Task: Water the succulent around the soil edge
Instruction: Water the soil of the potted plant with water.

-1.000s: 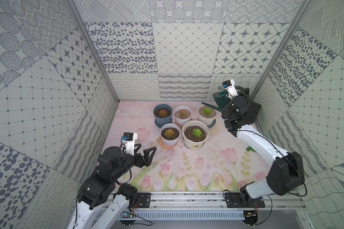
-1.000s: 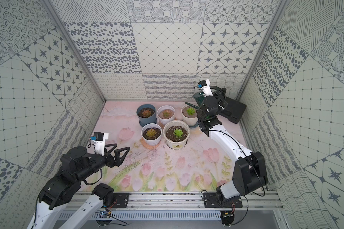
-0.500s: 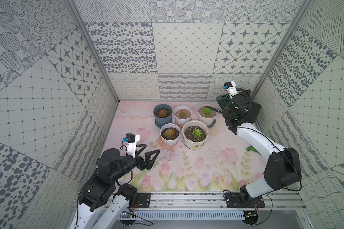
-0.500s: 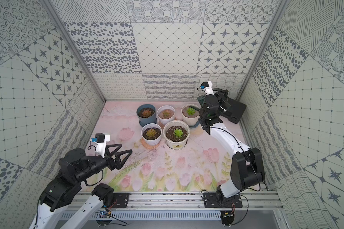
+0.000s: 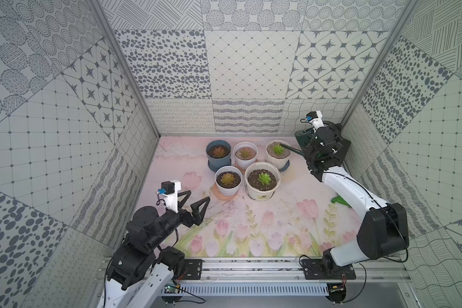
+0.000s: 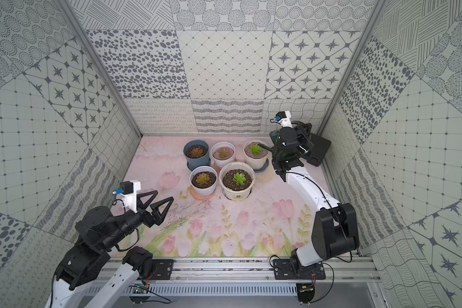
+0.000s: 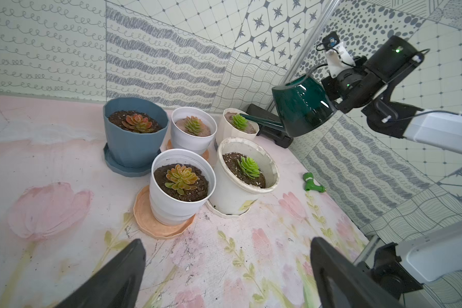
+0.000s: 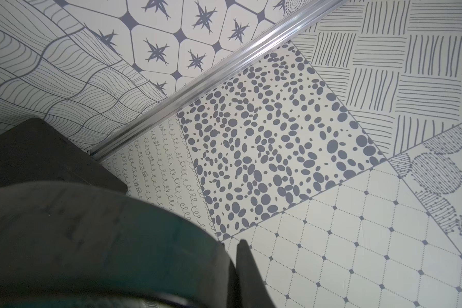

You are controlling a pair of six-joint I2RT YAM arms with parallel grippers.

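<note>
Spout (image 7: pixel 262 121) of the dark green watering can (image 7: pixel 302 106), which the right gripper (image 7: pixel 334 93) clamped, stretched away from that gripper over the cream pot (image 7: pixel 227 131), tip just beside the green succulent (image 7: pixel 239 121). Left gripper (image 5: pixel 199 195) gaped empty, other pots (image 7: pixel 134 149) well ahead.

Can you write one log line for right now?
right gripper: shut on watering can | spout: over rear right pot | left gripper: open

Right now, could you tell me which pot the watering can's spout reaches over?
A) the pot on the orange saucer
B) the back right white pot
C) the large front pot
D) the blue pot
B: the spout tip sits over the soil edge of the back right pot, beside its green succulent.
</note>
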